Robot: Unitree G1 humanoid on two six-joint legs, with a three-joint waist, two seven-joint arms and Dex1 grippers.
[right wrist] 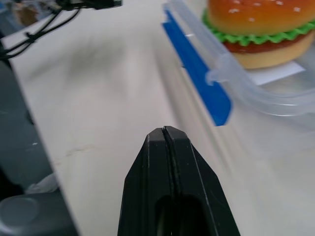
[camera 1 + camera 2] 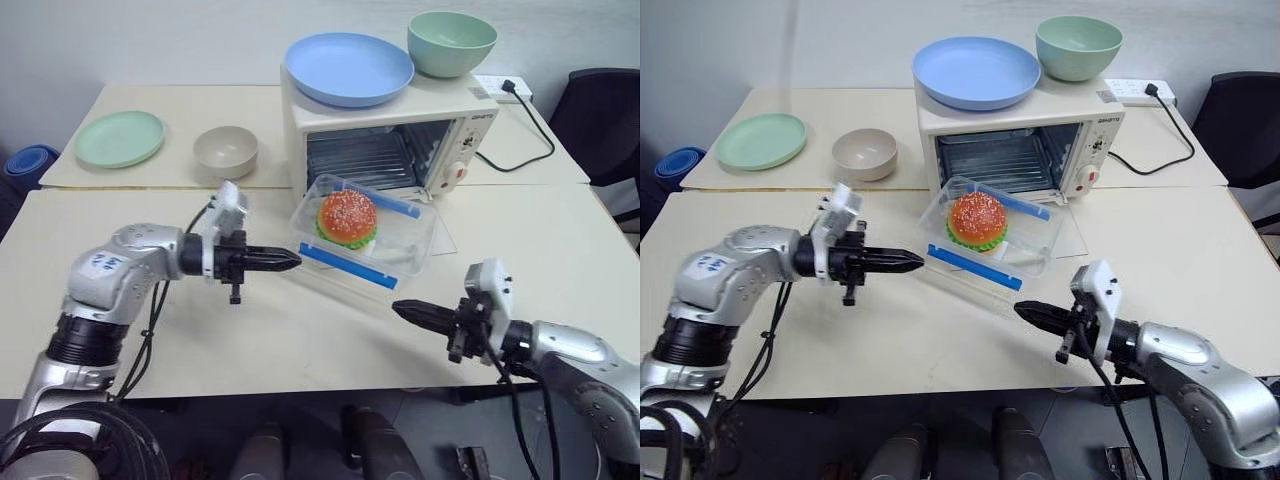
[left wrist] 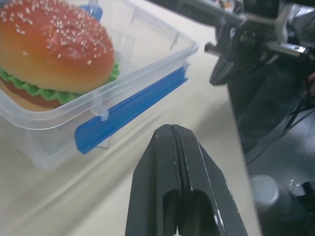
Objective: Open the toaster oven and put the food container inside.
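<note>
The cream toaster oven (image 2: 455, 125) stands at the back of the table with its glass door dropped down and its wire rack showing. The clear food container (image 2: 365, 232), with blue clip strips and a toy hamburger inside, lies tilted on the lowered door, just outside the oven's mouth. My left gripper (image 2: 292, 261) is shut and empty; it points at the container's left end from a short gap away. In front of the container and to its right, my right gripper (image 2: 400, 309) hovers over the table, shut on nothing. The wrist views show the closed tips (image 3: 171, 129) (image 1: 164, 130) near the blue strip (image 1: 197, 73).
A blue plate (image 2: 348, 68) and a green bowl (image 2: 452, 43) sit on top of the oven. A green plate (image 2: 120, 138) and a beige bowl (image 2: 226, 151) lie at the back left. A black power cable (image 2: 515, 150) runs behind the oven, and a dark chair (image 2: 600, 120) stands at the right.
</note>
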